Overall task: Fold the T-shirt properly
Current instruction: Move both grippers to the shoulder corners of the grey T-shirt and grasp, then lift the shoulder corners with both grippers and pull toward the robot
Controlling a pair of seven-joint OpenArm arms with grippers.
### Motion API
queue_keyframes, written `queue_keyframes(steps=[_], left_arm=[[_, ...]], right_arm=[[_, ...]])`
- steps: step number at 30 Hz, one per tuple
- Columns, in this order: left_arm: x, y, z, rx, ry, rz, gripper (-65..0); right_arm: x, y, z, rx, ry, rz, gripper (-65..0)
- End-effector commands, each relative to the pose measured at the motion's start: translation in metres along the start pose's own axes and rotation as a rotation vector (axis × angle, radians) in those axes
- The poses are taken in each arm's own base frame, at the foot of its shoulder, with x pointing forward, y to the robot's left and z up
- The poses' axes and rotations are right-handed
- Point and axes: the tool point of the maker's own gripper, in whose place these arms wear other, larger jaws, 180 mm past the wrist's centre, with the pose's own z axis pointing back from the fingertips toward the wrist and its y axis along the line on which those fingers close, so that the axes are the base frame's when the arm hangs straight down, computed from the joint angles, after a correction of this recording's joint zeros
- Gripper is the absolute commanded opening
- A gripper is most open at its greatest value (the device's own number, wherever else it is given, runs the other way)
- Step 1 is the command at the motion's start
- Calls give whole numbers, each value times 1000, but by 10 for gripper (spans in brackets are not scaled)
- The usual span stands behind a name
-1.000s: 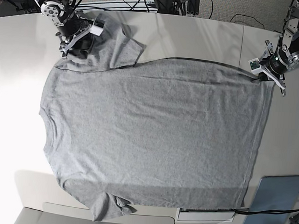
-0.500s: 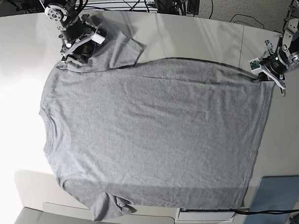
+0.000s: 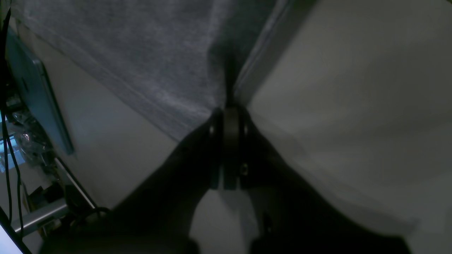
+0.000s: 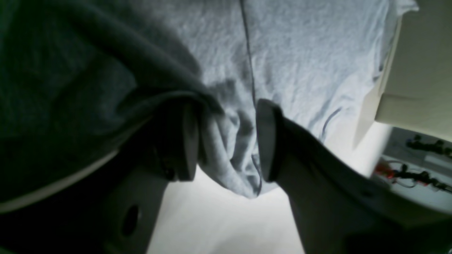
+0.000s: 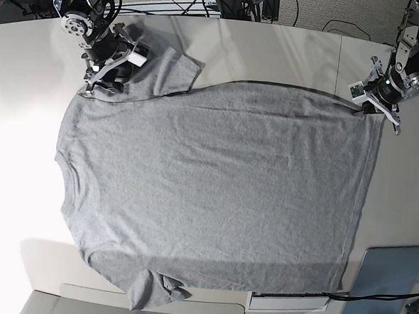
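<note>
Here the grey T-shirt [image 5: 214, 193] lies spread flat on the worktop [image 5: 273, 54]. The left pincer [image 3: 229, 113] is clamped on its hem corner; the right pincer [image 4: 226, 141] stands apart around bunched sleeve fabric.

My left gripper [image 3: 229, 116] is sitting in deep shadow, hiding the pinched T-shirt [image 5: 214, 193] corner. Cloth is covering one right finger [image 4: 183, 141]. The frame edge is cutting off the blue panel [image 5: 387, 282].
</note>
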Motion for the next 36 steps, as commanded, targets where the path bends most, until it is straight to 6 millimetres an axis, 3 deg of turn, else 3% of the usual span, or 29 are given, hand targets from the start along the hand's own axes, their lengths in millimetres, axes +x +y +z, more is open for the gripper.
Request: queue_keyframes(steps=[1,6,8,10,12,16,19,22,26,31,36], left_arm=[[0,-32,0,-122,-4,9,-650],[0,-32,0,-122,-5,9,-650],[0,-32,1,-122,-5,9,-650],[0,-32,0,-122,-5,10,-650],[1,-32,1,-122,-8,11,-650],[5,-34,2,-127,-32,49,-650],[6,-39,7,-138,-44,53,-650],[12,-43,18,-141,-80,78,-650],[16,-45,37,-128,-127,165,-650],[11,-59,59,-142,-126,216,-650],[1,-75,75,-164,-94,225,-650]], right_arm=[[-4,4,2,26,11,1,-377],[-17,2,2,19,75,-1,-520],[-17,-2,2,6,66,-24,-543],[-19,-10,2,-32,66,-45,-563],[-21,-22,4,-105,80,-78,-643],[-36,-33,13,-192,161,-124,-650],[-36,-34,29,-226,173,-131,-650],[-32,-23,46,-185,157,-93,-650],[-43,-5,64,-122,218,-59,-650],[-49,14,85,-94,269,-16,-650],[-40,30,106,-70,262,-21,-650]])
